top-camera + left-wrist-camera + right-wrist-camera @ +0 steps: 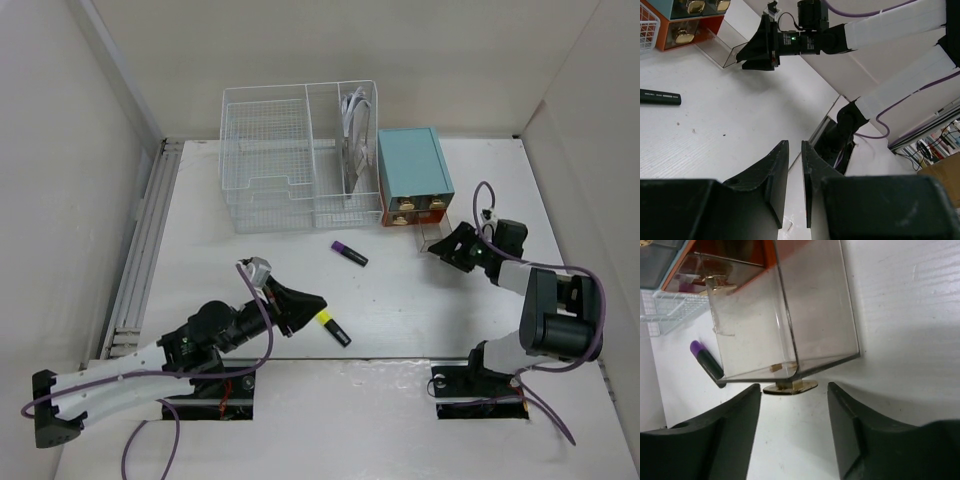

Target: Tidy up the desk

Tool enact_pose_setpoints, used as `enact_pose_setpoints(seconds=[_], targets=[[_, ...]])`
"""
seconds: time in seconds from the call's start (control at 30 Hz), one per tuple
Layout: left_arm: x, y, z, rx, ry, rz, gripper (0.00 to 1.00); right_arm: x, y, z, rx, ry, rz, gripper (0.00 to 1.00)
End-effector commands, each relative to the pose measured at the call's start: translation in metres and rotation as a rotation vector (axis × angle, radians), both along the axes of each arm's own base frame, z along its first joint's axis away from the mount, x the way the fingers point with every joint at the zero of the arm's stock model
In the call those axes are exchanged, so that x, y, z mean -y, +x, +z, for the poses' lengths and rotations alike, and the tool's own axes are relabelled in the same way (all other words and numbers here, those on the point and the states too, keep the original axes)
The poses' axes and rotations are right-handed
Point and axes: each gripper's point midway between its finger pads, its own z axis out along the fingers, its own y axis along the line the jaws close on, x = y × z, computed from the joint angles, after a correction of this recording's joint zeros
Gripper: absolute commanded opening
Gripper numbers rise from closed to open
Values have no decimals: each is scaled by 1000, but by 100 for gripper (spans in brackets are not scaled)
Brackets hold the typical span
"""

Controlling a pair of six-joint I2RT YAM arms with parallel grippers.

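The large flat white matte desk (400, 300) lies under both arms. On it, the clear plastic drawer (815, 305) stands pulled out. We judge drawer-handling is underway: the right gripper (795, 395), jaws spread, faces the drawer's small brass knob (790, 387) and must next back away from it. The left gripper (794, 145) is nearly closed and empty.

A pale left wall (60, 200) stands well left of the left gripper (316, 301). A plain back wall (330, 50) rises far ahead of both grippers, and a right wall (600, 140) stands near the right gripper (438, 247). A grey metal rail (145, 250) runs along the left wall's foot. The light is soft and even.
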Motion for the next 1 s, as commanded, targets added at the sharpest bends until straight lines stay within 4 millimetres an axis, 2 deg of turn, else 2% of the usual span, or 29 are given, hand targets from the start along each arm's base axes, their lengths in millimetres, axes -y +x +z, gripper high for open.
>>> enact_pose_setpoints(seconds=[0.0,0.1,0.13,0.17,0.2,0.23,0.27,0.3,0.37,0.4,0.43,0.47,0.5,0.53,0.57,0.6,0.63,0.67,0.7,0.73,0.77,0.8,0.83,0.87,0.93,0.97], targets=[[3,-1,11,10,-41,-13,14,2,3,24,79,-36,60,64],[6,-2,11,21,-37,-22,14,-4,-1,43,115,-15,127,67],[6,-3,15,25,-45,-31,14,-14,-9,54,140,22,185,67],[7,-3,16,26,-46,-31,14,-19,-15,59,131,54,213,62],[7,-3,19,31,-59,-31,14,-28,-22,61,140,47,274,62],[9,-4,16,28,-49,-40,14,-34,-22,79,193,21,331,58],[10,-4,15,29,-51,-40,14,-49,-37,85,168,27,399,57],[11,-3,12,33,-39,-39,14,-54,-38,98,213,2,430,55],[12,-2,9,29,-27,-39,14,-71,-44,140,356,-43,513,54],[13,0,-3,13,6,-30,14,-94,-55,151,387,-47,600,38],[13,2,-12,-1,38,-18,13,-108,-56,159,436,-92,662,32],[11,9,-19,-31,51,23,9,-121,-47,189,533,-177,708,29],[11,11,-28,-54,78,39,6,-145,-53,182,519,-310,774,24],[10,14,-30,-75,90,58,3,-154,-46,185,553,-416,804,16],[8,17,-45,-120,145,82,0,-160,-32,200,634,-543,820,12],[5,20,-52,-165,149,114,0,-157,-13,184,591,-669,785,9],[6,17,-51,-176,151,106,0,-168,-13,177,604,-709,833,11],[2,17,-61,-204,184,124,0,-170,-10,170,617,-759,897,13],[-3,19,-60,-220,169,149,0,-175,-1,156,586,-775,931,16],[-7,19,-66,-258,159,169,0,-186,-2,149,588,-781,977,23],[-12,19,-75,-281,163,186,0,-189,-4,137,560,-792,1022,36],[-18,16,-76,-292,150,187,0,-196,0,134,566,-800,1046,44],[-21,15,-79,-304,149,189,4,-202,1,112,507,-798,1087,52],[-24,15,-80,-334,132,203,8,-201,3,102,471,-826,1104,58],[-31,11,-96,-368,175,213,15,-208,11,84,428,-855,1134,62],[-33,10,-100,-382,189,218,23,-210,12,78,411,-880,1151,63]])
